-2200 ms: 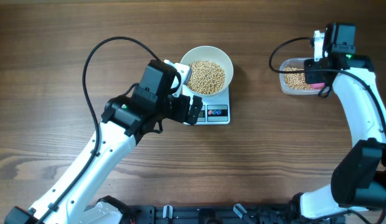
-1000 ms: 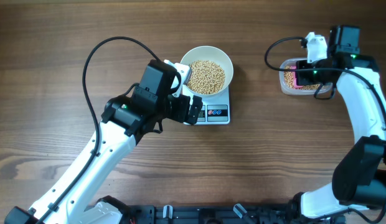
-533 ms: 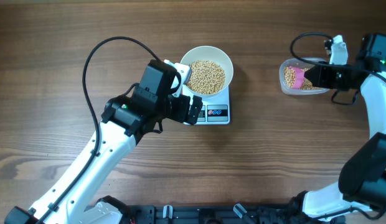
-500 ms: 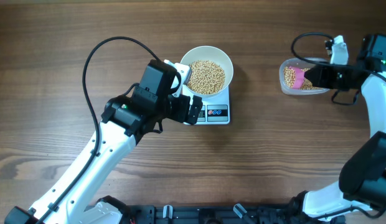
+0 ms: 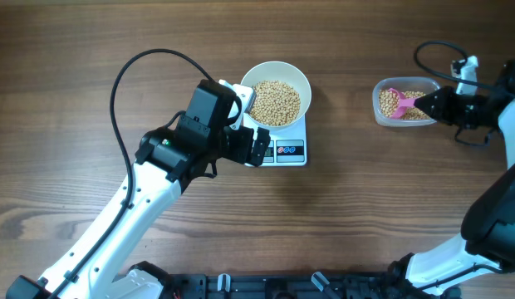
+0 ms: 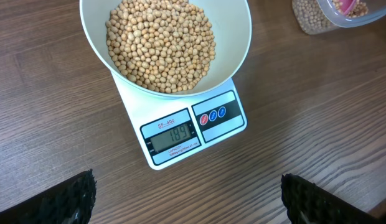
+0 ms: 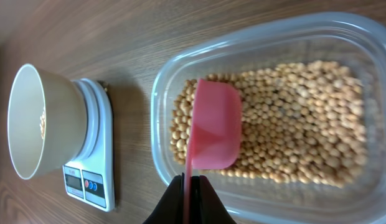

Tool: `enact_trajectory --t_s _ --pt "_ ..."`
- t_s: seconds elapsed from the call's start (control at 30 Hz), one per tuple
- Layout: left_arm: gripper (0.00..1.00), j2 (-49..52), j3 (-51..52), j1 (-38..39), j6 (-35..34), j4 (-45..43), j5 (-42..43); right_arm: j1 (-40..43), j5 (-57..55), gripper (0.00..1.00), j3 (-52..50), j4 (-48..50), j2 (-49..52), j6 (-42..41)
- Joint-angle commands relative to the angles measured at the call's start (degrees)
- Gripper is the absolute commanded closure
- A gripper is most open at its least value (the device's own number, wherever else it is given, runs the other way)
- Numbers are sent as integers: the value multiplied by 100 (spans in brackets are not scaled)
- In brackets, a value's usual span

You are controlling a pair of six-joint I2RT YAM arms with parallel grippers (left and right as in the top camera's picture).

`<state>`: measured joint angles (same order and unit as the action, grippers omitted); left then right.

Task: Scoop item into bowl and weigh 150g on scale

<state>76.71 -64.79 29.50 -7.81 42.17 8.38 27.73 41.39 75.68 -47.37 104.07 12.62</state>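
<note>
Beans point(image 6: 160, 43) fill white bowl point(image 6: 234, 37), which sits on scale point(image 6: 233, 122) mid-desk point(image 5: 365, 208); display reads 189. Left claw point(image 6: 190, 202) is spread wide & empty, hanging over the desk just in front of scale. Far right: clear tub point(image 7: 160, 93) w/ more beans, pink scoop point(image 7: 215, 124) resting on them. Right claw point(image 7: 190, 199) is clamped on scoop's handle.

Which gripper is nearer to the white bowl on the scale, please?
Left. The left gripper hangs open right beside the bowl and scale. The right gripper is far off to the side, shut on the pink scoop at the clear tub.
</note>
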Motion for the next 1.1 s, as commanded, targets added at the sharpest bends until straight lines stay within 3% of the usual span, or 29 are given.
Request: enact_trajectory --t_s 0.0,0.17,1.07 --pt "0 -20 -85 -42 -31 -15 -35 162 398 96 31 -33 118 -81" --pt "0 -20 -85 -42 -31 -15 -33 457 1130 96 31 -28 229 -74" --pt "0 -20 -85 -42 -31 -15 -35 1792 2636 96 -28 -334 415 -232"
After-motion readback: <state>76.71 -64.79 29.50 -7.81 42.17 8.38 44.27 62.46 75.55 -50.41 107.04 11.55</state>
